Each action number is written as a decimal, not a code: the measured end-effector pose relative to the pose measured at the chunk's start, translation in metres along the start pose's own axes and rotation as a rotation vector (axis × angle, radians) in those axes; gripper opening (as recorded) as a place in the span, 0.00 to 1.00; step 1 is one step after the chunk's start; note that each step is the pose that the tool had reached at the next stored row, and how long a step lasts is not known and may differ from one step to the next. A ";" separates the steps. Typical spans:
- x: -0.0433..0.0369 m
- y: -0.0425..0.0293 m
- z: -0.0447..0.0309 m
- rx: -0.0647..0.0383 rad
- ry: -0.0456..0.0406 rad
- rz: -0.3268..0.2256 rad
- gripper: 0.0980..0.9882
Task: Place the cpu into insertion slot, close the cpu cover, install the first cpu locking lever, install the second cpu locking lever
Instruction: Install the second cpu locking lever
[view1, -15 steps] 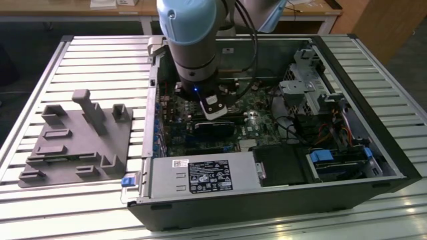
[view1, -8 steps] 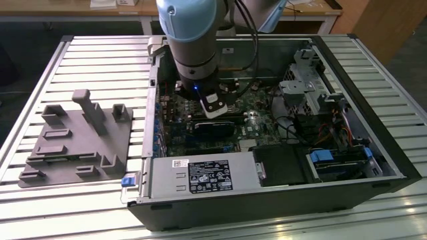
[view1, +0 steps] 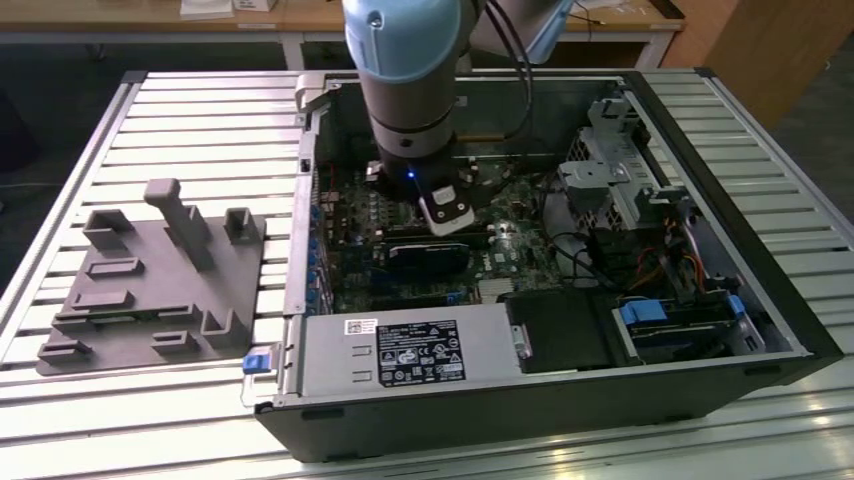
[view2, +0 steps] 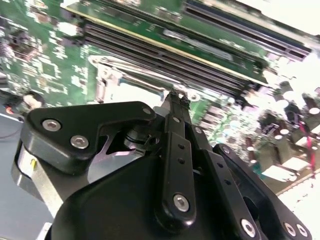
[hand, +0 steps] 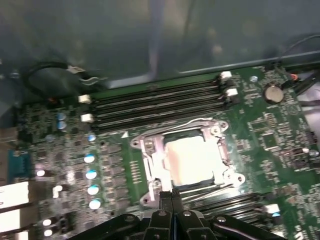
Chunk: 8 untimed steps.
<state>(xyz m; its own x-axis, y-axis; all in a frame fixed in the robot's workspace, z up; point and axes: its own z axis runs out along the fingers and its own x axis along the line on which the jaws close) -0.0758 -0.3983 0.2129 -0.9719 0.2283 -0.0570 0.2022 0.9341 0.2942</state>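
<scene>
My gripper (hand: 171, 196), fingers pressed together on nothing, hovers at the edge of the insertion slot (hand: 150, 165), where the cpu (hand: 189, 158) lies flat, metal top upward, its sides square with the cpu cover (hand: 220, 150).

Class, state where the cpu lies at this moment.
In the first wrist view the cpu sits in the insertion slot, between the memory slots and the gripper.

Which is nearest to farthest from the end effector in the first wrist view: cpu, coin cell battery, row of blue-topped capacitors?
1. cpu, under the closed cpu cover, just beyond the end effector tips.
2. Row of blue-topped capacitors, off to one side on the board.
3. Coin cell battery, at the far corner past the memory slots.
</scene>
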 end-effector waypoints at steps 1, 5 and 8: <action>-0.0028 0.0006 0.0004 0.001 -0.0002 0.000 0.01; -0.0128 0.0035 0.0018 0.014 -0.0016 -0.001 0.01; -0.0178 0.0060 0.0029 0.029 -0.0042 -0.003 0.01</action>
<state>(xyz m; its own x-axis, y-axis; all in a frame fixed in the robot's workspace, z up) -0.0570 -0.3959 0.2129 -0.9719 0.2270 -0.0618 0.2031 0.9422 0.2664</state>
